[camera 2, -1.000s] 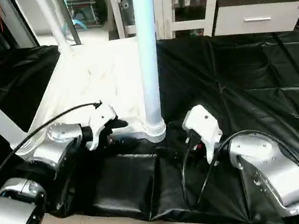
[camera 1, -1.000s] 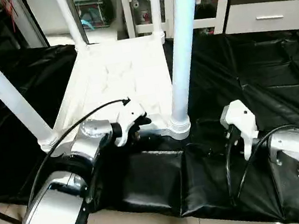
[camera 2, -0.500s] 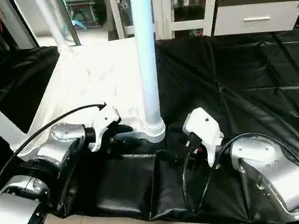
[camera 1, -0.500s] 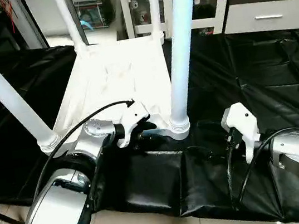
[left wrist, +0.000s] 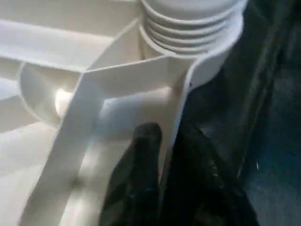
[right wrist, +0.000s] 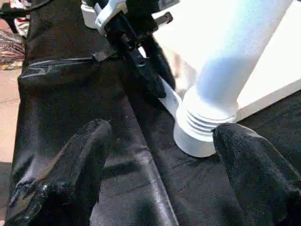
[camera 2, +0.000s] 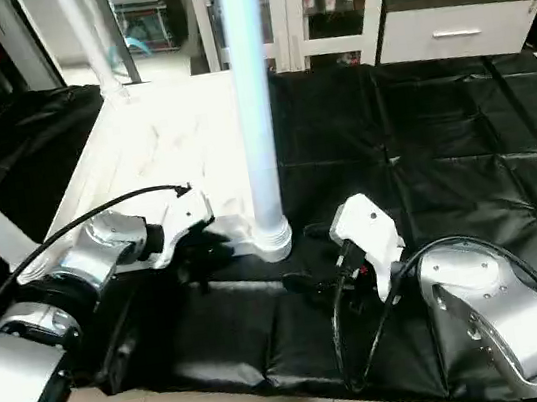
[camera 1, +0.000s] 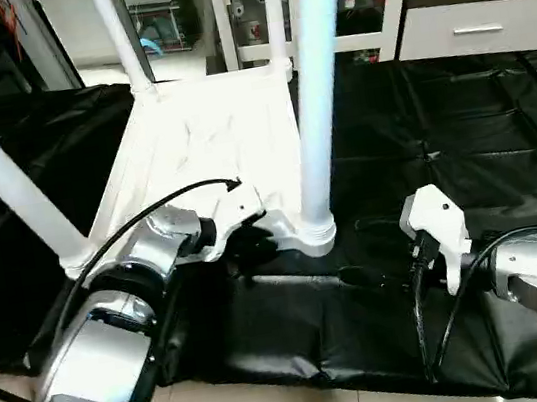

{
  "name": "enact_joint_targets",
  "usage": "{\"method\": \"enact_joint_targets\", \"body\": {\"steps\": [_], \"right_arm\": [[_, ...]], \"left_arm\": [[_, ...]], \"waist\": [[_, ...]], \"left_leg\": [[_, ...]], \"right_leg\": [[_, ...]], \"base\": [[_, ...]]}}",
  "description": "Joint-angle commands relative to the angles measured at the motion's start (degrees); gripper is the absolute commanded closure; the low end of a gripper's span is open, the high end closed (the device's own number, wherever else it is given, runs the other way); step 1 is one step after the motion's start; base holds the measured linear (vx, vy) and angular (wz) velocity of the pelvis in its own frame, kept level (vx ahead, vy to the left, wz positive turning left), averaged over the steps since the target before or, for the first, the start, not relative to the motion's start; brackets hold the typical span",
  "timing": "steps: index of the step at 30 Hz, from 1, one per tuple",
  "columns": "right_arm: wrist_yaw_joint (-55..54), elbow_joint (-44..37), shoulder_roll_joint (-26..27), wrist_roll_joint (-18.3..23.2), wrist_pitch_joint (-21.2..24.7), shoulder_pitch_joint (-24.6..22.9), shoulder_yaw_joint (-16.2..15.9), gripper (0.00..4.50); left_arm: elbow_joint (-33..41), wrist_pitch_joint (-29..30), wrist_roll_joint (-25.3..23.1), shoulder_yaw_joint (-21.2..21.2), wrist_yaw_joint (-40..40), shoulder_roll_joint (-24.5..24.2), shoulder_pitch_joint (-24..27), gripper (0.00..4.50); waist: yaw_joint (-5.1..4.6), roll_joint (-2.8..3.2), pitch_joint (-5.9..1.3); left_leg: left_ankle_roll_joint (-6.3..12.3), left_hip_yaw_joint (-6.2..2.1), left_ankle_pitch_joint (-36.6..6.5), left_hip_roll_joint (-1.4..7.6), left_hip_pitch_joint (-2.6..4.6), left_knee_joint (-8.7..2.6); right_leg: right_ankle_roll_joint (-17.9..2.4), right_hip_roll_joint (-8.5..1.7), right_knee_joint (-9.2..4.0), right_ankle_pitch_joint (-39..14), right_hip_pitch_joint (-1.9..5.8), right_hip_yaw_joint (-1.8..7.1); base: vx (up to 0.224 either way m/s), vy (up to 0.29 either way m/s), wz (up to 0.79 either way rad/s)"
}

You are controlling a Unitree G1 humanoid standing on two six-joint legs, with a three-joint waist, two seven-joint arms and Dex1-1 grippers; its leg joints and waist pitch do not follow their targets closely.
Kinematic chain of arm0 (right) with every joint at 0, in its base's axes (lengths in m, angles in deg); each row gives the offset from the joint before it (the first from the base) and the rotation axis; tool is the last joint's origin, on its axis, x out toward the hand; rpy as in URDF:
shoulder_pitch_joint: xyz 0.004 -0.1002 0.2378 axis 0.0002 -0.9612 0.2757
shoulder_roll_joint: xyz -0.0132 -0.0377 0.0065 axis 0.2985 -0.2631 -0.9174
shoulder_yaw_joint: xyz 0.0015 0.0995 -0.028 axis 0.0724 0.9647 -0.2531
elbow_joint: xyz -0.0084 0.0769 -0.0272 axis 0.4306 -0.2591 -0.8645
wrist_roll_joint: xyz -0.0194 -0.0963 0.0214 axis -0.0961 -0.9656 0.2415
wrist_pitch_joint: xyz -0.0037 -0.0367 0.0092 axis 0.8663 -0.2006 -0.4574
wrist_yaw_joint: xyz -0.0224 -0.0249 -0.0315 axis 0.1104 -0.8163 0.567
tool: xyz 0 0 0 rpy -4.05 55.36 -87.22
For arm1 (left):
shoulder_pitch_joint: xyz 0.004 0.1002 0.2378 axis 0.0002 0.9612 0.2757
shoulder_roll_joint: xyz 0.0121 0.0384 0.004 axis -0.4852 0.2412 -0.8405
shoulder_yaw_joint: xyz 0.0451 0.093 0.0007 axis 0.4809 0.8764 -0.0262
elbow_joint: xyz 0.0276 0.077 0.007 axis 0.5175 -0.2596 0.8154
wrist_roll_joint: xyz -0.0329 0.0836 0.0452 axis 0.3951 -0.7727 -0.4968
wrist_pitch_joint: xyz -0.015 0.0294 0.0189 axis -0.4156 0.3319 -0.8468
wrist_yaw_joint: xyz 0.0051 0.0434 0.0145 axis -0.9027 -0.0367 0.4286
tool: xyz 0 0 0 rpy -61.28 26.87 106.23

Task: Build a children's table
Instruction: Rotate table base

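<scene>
left gripper (left wrist: pixel 162 155): its black fingers pinch the thin near edge wall of the tabletop (camera 1: pixel 201 140), one finger inside, one outside, right beside the corner socket; likely to steady or shift the table.
right gripper (right wrist: pixel 160 155): spread wide and holding nothing, low over the black mat (camera 1: pixel 459 122), facing the base of the near leg (camera 1: pixel 317 83); probably waiting to help.
table: upside down on the mat in front of the robot, four legs standing up from its corners.
tabletop: white hard plastic, rectangular, thin ribs across the underside.
legs: long smooth white tubes, slightly tapered, ringed collars where they meet the round sockets.
mat: glossy black sheet, creased and folded.
</scene>
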Motion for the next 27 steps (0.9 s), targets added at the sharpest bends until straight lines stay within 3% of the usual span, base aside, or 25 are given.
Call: {"method": "enact_joint_targets", "body": {"steps": [1, 5, 7, 9, 10, 13, 20, 25, 26, 27], "right_arm": [[0.53, -0.95, -0.73, 0.46, 0.34, -0.04, 0.99, 0.7], [0.36, -0.74, -0.83, 0.49, 0.22, 0.35, 1.22, 0.7], [-0.06, -0.39, -0.7, 0.44, 0.16, 0.52, 1.51, 0.7], [-0.34, -0.06, -0.59, 0.23, 0.02, 0.54, 1.65, 0.7], [-0.96, 0.21, -0.29, -0.08, -0.05, 0.53, 1.72, 0.7], [-2.56, 0.89, 0.4, -0.65, 0.13, 0.67, 1.9, 0.7], [-2.64, 0.11, 0.2, -0.53, 0.19, -0.2, 2.25, 0.7], [-2.72, 0.37, -0.47, -0.68, -0.18, -0.67, 2.85, 0.7], [-2.74, 0.38, -0.49, -0.69, -0.2, -0.68, 2.87, 0.7], [-2.81, 0.42, -0.52, -0.7, -0.28, -0.72, 2.89, 0.7]], "left_arm": [[-2.33, 1.63, -4.03, 3.73, -4.2, -0.66, 2.08, 3.97], [-2.32, 5.51, -3.54, 2.52, -1.01, 0.29, 1.58, 4.17], [-1.73, 8.98, -1.33, 0.08, 0.25, 1.68, 1.27, 4.35], [-0.77, 11.54, 0.52, -1.72, 1.1, 2.82, 1.15, 4.36], [0.36, 12.6, 1.66, -2.97, 2.35, 3.61, 1.37, 4.38], [3.88, 14.14, 2.88, -4.3, 3.8, 4.82, 2.7, 4.48], [16.56, 14.9, 1.94, -2.24, 0.79, 4.08, 9.73, 4.49], [23.21, 13.86, 1.02, -1.69, 3.24, 2.64, 14.07, 4.49], [23.59, 14.02, 1.05, -1.72, 3.44, 2.6, 14.29, 4.05], [24.68, 14.55, 1.28, -1.96, 4.08, 2.57, 14.98, 4.05]], "waist": [[0.04, -0.77, -3.39], [-0.47, -0.7, -3.33], [-0.61, -0.62, -3.14], [-0.73, -0.9, -3.05], [-0.73, -0.72, -3.09], [-0.94, -0.97, -3.37], [-1.28, -0.78, -3.55], [-1.14, -0.65, -3.37], [-1.15, -0.73, -3.34], [-1.17, -0.75, -3.3]], "left_leg": [[4.11, -1.0, -5.61, 2.91, 0.89, -4.36], [4.67, -0.96, -6.27, 2.95, 1.04, -4.43], [4.48, -0.91, -7.32, 3.01, 1.13, -4.58], [4.44, -0.83, -8.28, 2.99, 1.2, -4.68], [4.41, -0.9, -8.1, 2.98, 1.1, -4.68], [5.35, -0.9, -5.8, 2.89, 0.87, -4.42], [8.14, -0.84, -3.46, 3.01, 0.72, -4.16], [6.85, -0.84, -5.61, 3.19, 0.89, -4.49], [6.68, -0.85, -5.62, 3.21, 0.86, -4.53], [6.57, -0.8, -5.86, 3.16, 0.88, -4.55]], "right_leg": [[-17.05, -4.24, -3.86, 9.03, 3.05, 2.26], [-17.71, -4.35, -4.09, 7.77, 3.05, 2.18], [-18.2, -4.46, -4.26, 5.66, 3.02, 2.13], [-18.34, -4.42, -4.56, 3.38, 3.05, 2.22], [-18.23, -4.49, -4.55, 2.95, 3.16, 2.24], [-18.32, -4.47, -4.23, 6.24, 3.32, 2.24], [-18.18, -4.29, -4.07, 9.89, 3.03, 2.08], [-17.64, -4.23, -4.28, 6.97, 2.9, 2.08], [-17.56, -4.25, -4.26, 7.07, 2.9, 2.09], [-17.47, -4.19, -4.33, 6.76, 2.85, 2.08]], "base": [[0.0, 0.0, 0.0], [0.0, 0.0, 0.0], [0.0, 0.0, 0.0], [0.0, 0.0, 0.0], [0.0, 0.0, 0.0], [0.0, 0.0, 0.0], [0.0, 0.0, 0.0], [0.0, 0.0, 0.0], [0.0, 0.0, 0.0], [0.0, 0.0, 0.0]]}}
